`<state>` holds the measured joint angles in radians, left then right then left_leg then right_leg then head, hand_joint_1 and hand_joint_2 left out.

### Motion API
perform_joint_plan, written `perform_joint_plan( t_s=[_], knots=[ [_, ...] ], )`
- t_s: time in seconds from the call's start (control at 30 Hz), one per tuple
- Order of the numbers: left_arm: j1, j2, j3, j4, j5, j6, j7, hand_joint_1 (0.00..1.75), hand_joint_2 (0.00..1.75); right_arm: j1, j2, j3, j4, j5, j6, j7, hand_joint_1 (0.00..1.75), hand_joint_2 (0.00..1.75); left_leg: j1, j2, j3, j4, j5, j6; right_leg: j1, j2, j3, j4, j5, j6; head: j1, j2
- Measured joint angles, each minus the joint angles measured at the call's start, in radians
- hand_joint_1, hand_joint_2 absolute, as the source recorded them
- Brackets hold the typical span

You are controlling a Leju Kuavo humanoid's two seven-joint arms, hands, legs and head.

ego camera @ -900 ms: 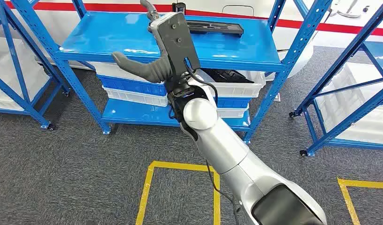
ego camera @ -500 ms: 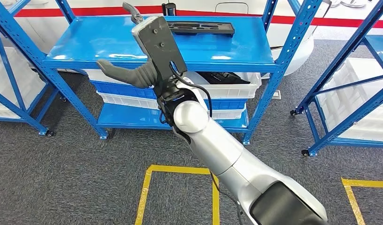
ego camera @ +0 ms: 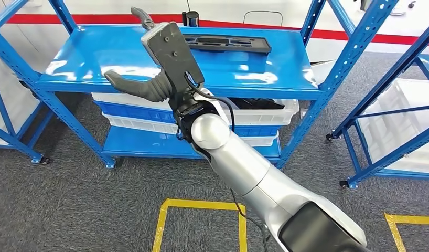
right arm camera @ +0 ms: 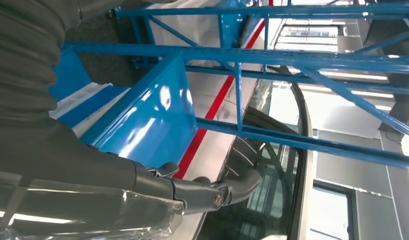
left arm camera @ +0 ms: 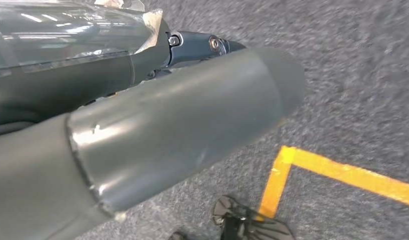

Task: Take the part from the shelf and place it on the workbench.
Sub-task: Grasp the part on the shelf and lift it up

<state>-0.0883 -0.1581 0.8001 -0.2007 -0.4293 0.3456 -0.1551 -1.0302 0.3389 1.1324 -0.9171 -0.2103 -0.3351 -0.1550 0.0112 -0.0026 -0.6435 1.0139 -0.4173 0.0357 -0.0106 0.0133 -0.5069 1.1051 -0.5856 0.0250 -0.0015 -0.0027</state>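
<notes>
- Black part [ego camera: 226,43], a flat slotted tray, lies at the back of the blue shelf [ego camera: 97,58], untouched; nothing of the task is done.
- Right robot hand [ego camera: 160,63] is raised before the shelf, thumb spread, empty, well short of the part.
- Left robot hand [left arm camera: 142,130] hangs over the carpet; it is open and empty.
- Shelf uprights [ego camera: 341,58] flank the reach; room lies open above the top deck.

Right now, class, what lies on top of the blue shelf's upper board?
A long black part lies flat on the upper board, near the back. The raised right hand covers its near-left end.
</notes>
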Motion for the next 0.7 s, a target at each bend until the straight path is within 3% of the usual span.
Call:
perform_joint_plan(
  t_s=[0.07, 0.1, 0.13, 0.17, 0.2, 0.27, 0.3, 0.33, 0.37, 0.43, 0.5, 0.53, 0.6, 0.63, 0.67, 0.7],
  knots=[
    [0.001, 0.001, 0.000, 0.000, 0.001, 0.000, 0.001, 0.00, 0.00, 0.005, -0.003, 0.002, 0.011, -0.002, 0.000, -0.002, 0.00, 1.75, -0.003, -0.002, 0.021, -0.001, -0.022, 0.006, 0.003, -0.001, -0.096, 0.120, -0.036, -0.012, 0.001, 0.000],
    [0.002, 0.001, 0.000, 0.000, 0.002, 0.000, 0.002, 0.00, 0.00, 0.011, -0.004, 0.003, 0.016, -0.003, 0.001, -0.002, 0.00, 1.75, -0.005, -0.004, 0.035, -0.001, -0.035, 0.007, 0.005, -0.001, -0.136, 0.151, -0.057, -0.017, 0.001, 0.000],
    [0.004, 0.001, 0.001, 0.000, 0.004, 0.000, 0.002, 0.00, 0.00, 0.017, -0.006, 0.004, 0.021, -0.005, 0.002, -0.002, 0.00, 1.75, -0.007, -0.006, 0.052, -0.001, -0.049, 0.008, 0.008, -0.001, -0.165, 0.153, -0.069, -0.020, 0.001, 0.000],
    [0.006, 0.001, 0.001, 0.000, 0.006, 0.000, 0.002, 0.00, 0.00, 0.021, -0.007, 0.006, 0.025, -0.006, 0.002, -0.002, 0.00, 1.75, -0.011, -0.009, 0.071, -0.001, -0.065, 0.008, 0.011, -0.001, -0.181, 0.125, -0.061, -0.019, 0.001, 0.000],
    [0.007, 0.001, 0.002, 0.000, 0.008, 0.001, 0.002, 0.00, 0.00, 0.023, -0.007, 0.009, 0.029, -0.008, 0.002, -0.003, 0.00, 1.75, -0.014, -0.011, 0.091, -0.001, -0.080, 0.008, 0.015, -0.001, -0.187, 0.074, -0.025, -0.014, 0.002, 0.000],
    [0.011, -0.002, 0.004, 0.003, 0.010, 0.002, -0.001, 0.00, 0.00, 0.026, -0.010, 0.014, 0.036, -0.011, 0.002, -0.003, 0.00, 1.75, -0.018, -0.015, 0.122, -0.003, -0.111, 0.006, 0.024, -0.004, -0.186, -0.029, 0.101, -0.011, -0.003, 0.000],
    [0.012, -0.003, 0.005, 0.004, 0.010, 0.005, -0.003, 0.00, 0.00, 0.028, -0.010, 0.016, 0.039, -0.012, 0.003, -0.002, 0.00, 1.75, -0.018, -0.016, 0.131, -0.003, -0.121, 0.003, 0.027, -0.005, -0.181, -0.059, 0.153, -0.015, -0.005, 0.000],
    [0.013, -0.004, 0.005, 0.005, 0.008, 0.009, -0.006, 0.00, 0.00, 0.030, -0.009, 0.018, 0.041, -0.013, 0.002, -0.002, 0.00, 1.75, -0.017, -0.016, 0.138, -0.006, -0.127, -0.001, 0.029, -0.007, -0.177, -0.072, 0.182, -0.023, -0.005, 0.000],
    [0.011, -0.004, 0.005, 0.006, 0.006, 0.014, -0.010, 0.00, 0.00, 0.030, -0.005, 0.019, 0.041, -0.014, 0.002, -0.002, 0.00, 1.75, -0.016, -0.016, 0.145, -0.008, -0.128, -0.007, 0.030, -0.007, -0.171, -0.077, 0.182, -0.033, -0.006, 0.000],
    [0.007, -0.006, 0.005, 0.006, 0.001, 0.021, -0.014, 0.00, 0.00, 0.028, 0.000, 0.019, 0.040, -0.013, 0.003, -0.003, 0.00, 1.75, -0.014, -0.012, 0.125, 0.022, -0.110, -0.018, 0.020, -0.007, -0.145, -0.099, 0.183, -0.042, -0.003, 0.000],
    [0.005, -0.006, 0.004, 0.006, 0.000, 0.022, -0.016, 0.00, 0.00, 0.032, -0.002, 0.020, 0.042, -0.012, 0.003, -0.004, 0.00, 1.75, -0.009, -0.007, 0.063, 0.120, -0.090, -0.035, 0.010, -0.007, -0.107, -0.127, 0.177, -0.051, -0.005, 0.000],
    [0.006, -0.006, 0.004, 0.006, 0.000, 0.023, -0.016, 0.00, 0.00, 0.037, -0.004, 0.021, 0.045, -0.013, 0.004, -0.003, 0.00, 1.75, -0.003, -0.004, 0.026, 0.174, -0.100, -0.045, 0.009, -0.007, -0.090, -0.134, 0.170, -0.055, -0.006, 0.000],
    [0.008, -0.003, 0.005, 0.006, 0.000, 0.024, -0.016, 0.00, 0.00, 0.045, -0.006, 0.023, 0.049, -0.013, 0.004, -0.003, 0.00, 1.75, 0.010, 0.000, -0.037, 0.234, -0.155, -0.062, 0.005, -0.003, -0.062, -0.139, 0.151, -0.058, -0.006, 0.000],
    [0.009, -0.001, 0.005, 0.006, 0.000, 0.024, -0.017, 0.00, 0.00, 0.048, -0.005, 0.024, 0.051, -0.013, 0.005, -0.003, 0.00, 1.75, 0.015, 0.000, -0.057, 0.232, -0.168, -0.068, 0.003, 0.001, -0.050, -0.138, 0.141, -0.056, -0.006, 0.000],
    [0.009, 0.000, 0.005, 0.006, 0.000, 0.025, -0.017, 0.00, 0.00, 0.049, -0.003, 0.024, 0.052, -0.012, 0.005, -0.003, 0.00, 1.75, 0.020, 0.001, -0.063, 0.203, -0.151, -0.072, 0.000, 0.005, -0.038, -0.138, 0.131, -0.052, -0.006, 0.000],
    [0.009, 0.001, 0.004, 0.006, -0.001, 0.025, -0.017, 0.00, 0.00, 0.049, -0.001, 0.024, 0.052, -0.012, 0.006, -0.003, 0.00, 1.75, 0.025, 0.001, -0.056, 0.151, -0.106, -0.074, -0.003, 0.008, -0.026, -0.137, 0.122, -0.048, -0.006, 0.000]
  ],
)
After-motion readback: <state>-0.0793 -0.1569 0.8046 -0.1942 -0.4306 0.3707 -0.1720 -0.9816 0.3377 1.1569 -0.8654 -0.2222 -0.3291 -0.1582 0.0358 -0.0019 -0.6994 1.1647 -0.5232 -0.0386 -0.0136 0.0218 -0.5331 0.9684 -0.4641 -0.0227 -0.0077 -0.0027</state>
